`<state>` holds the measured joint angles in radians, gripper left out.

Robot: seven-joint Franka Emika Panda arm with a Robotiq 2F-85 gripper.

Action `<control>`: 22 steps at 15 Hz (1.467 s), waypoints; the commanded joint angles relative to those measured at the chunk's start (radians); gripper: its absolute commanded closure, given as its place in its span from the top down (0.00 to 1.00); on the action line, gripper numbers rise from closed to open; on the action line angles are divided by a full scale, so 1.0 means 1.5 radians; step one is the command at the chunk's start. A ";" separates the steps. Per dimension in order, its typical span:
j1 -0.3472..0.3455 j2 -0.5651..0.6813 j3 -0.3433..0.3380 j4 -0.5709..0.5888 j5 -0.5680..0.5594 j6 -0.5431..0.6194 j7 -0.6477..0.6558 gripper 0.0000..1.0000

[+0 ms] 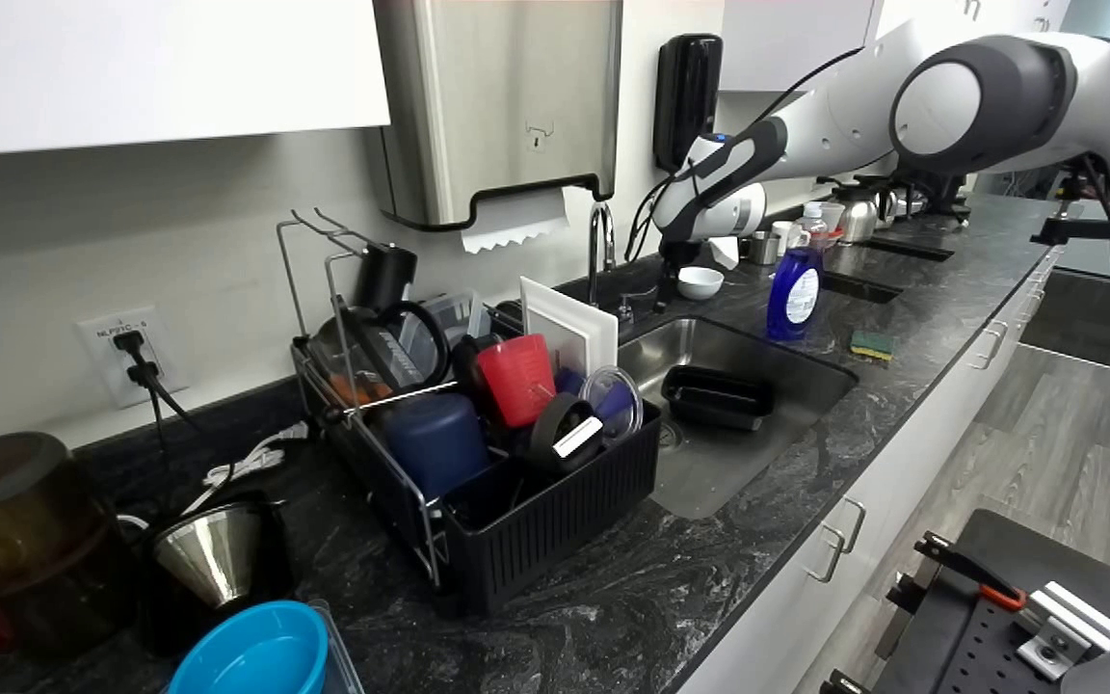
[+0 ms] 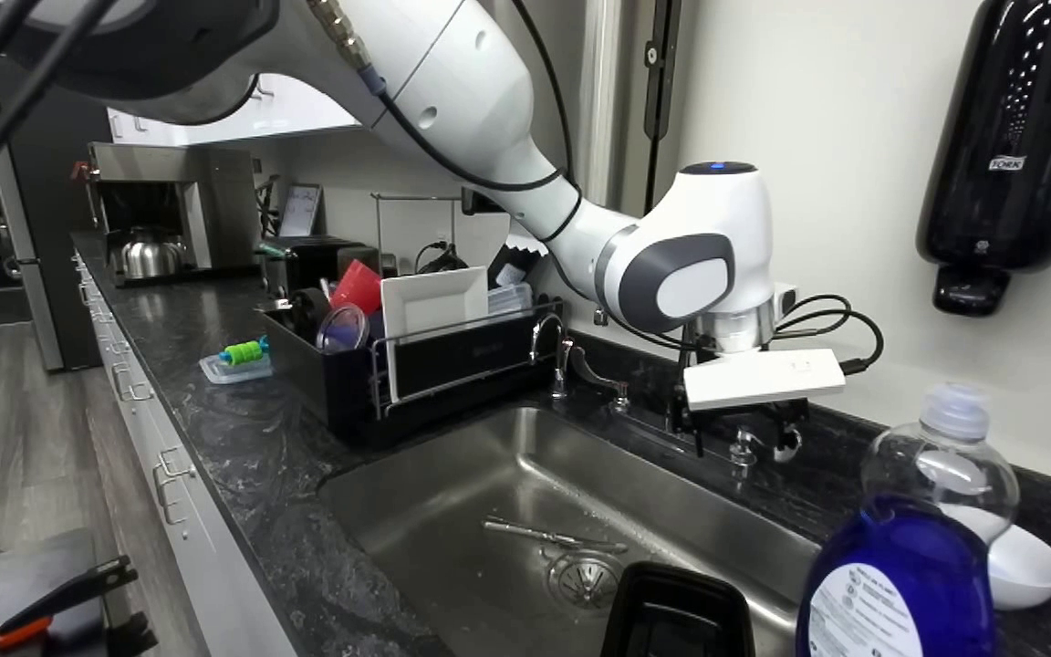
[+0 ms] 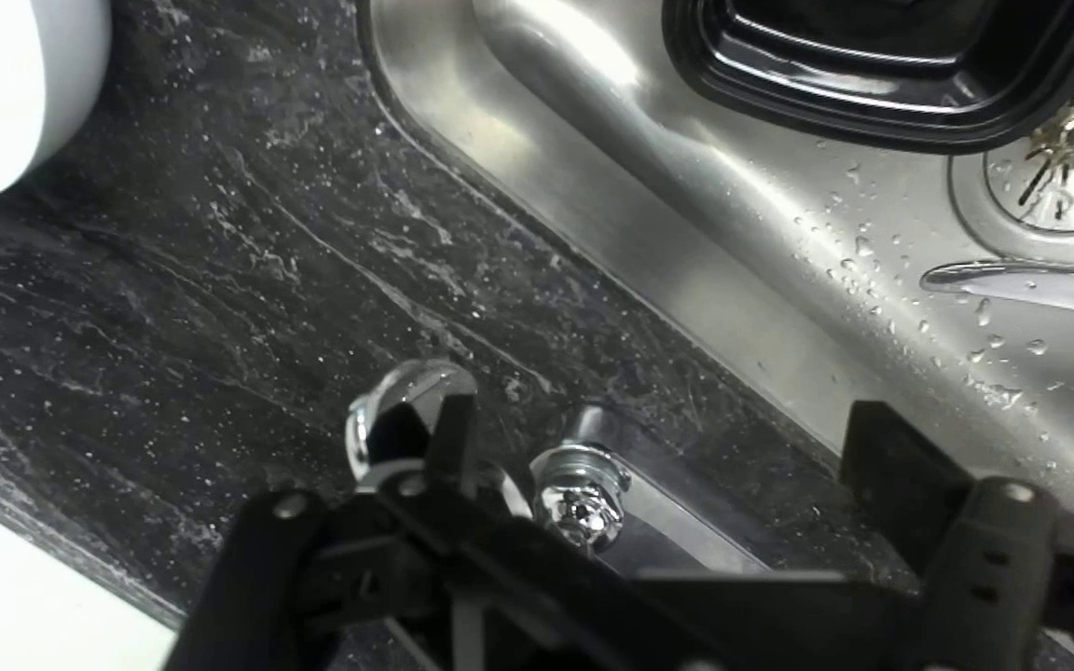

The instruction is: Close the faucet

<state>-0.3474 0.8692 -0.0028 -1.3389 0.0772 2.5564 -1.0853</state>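
The faucet (image 1: 594,243) is a slim silver tap with a curved spout behind the sink; it also shows in an exterior view (image 2: 560,372). A lever handle (image 2: 619,392) stands beside the stem, and another handle (image 2: 743,449) is near my gripper (image 2: 749,429). In the wrist view that handle's hub (image 3: 582,508) lies between the fingers, closer to the left finger. Its rounded lever end (image 3: 430,380) is partly hidden behind that finger. The gripper (image 3: 663,429) is open, its fingers wide apart. Whether the left finger touches the lever I cannot tell. The spout is out of the wrist view.
The steel sink (image 2: 452,474) holds a black tray (image 2: 681,602) and a knife. A blue soap bottle (image 2: 900,584) and a white bowl (image 2: 1027,566) stand near the gripper. The loaded dish rack (image 1: 555,520) stands on the spout's side. The wall (image 2: 817,237) is close behind the arm.
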 commanded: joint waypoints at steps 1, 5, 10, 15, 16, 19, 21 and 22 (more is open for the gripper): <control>-0.015 0.025 0.017 0.035 -0.013 0.026 -0.009 1.00; -0.014 0.027 0.016 0.036 -0.015 0.030 -0.008 1.00; -0.012 0.023 0.015 0.032 -0.015 0.027 -0.003 1.00; 0.003 -0.019 -0.008 -0.021 -0.026 0.010 0.044 1.00; 0.007 -0.029 -0.012 -0.036 -0.032 0.015 0.057 1.00; 0.015 -0.078 -0.023 -0.100 -0.060 0.011 0.094 1.00; 0.019 -0.120 -0.031 -0.153 -0.080 0.010 0.114 1.00; 0.019 -0.142 -0.033 -0.180 -0.088 0.007 0.122 1.00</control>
<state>-0.3374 0.7687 -0.0267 -1.4541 -0.0147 2.5566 -0.9461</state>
